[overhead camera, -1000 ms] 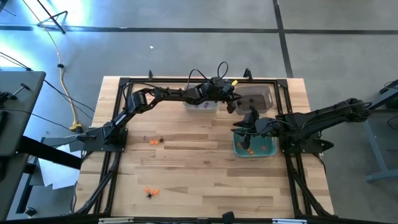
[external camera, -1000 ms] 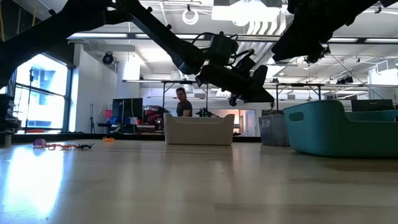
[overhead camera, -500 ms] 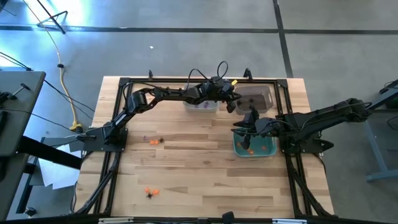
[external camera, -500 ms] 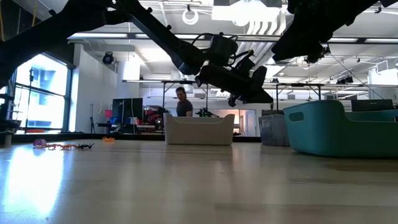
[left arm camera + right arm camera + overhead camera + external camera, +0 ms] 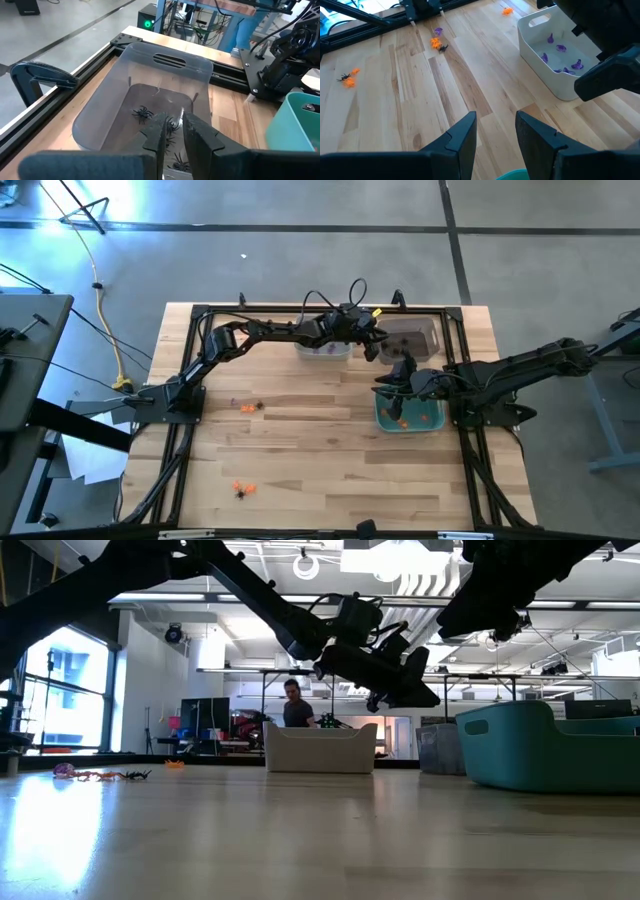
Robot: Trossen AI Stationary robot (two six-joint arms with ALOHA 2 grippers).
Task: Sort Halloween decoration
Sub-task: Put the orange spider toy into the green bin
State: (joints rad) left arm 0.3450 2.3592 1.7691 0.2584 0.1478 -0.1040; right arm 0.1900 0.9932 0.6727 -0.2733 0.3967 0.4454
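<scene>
Left gripper (image 5: 172, 131) hangs over the dark bin (image 5: 150, 85) at the table's far edge, fingers (image 5: 156, 131) slightly parted with a narrow gap, nothing between them; can't tell if a spider has just dropped. Black spiders (image 5: 142, 113) lie on the dark bin's floor under the fingertips. In the high view the left gripper (image 5: 371, 348) sits between the white bin (image 5: 324, 349) and dark bin (image 5: 410, 337). Right gripper (image 5: 495, 127) hovers with fingers spread, empty, at the far left corner of the teal bin (image 5: 410, 415), which holds orange trinkets (image 5: 425, 418). White bin (image 5: 560, 55) holds purple trinkets (image 5: 562, 49). Loose trinkets remain on the table (image 5: 320, 450): an orange-purple-black cluster (image 5: 247, 407) near the left arm base, another orange and black cluster (image 5: 241, 488) nearer the front edge. In the low view a person (image 5: 295, 705) stands behind the white bin (image 5: 320, 748), far in the room.
</scene>
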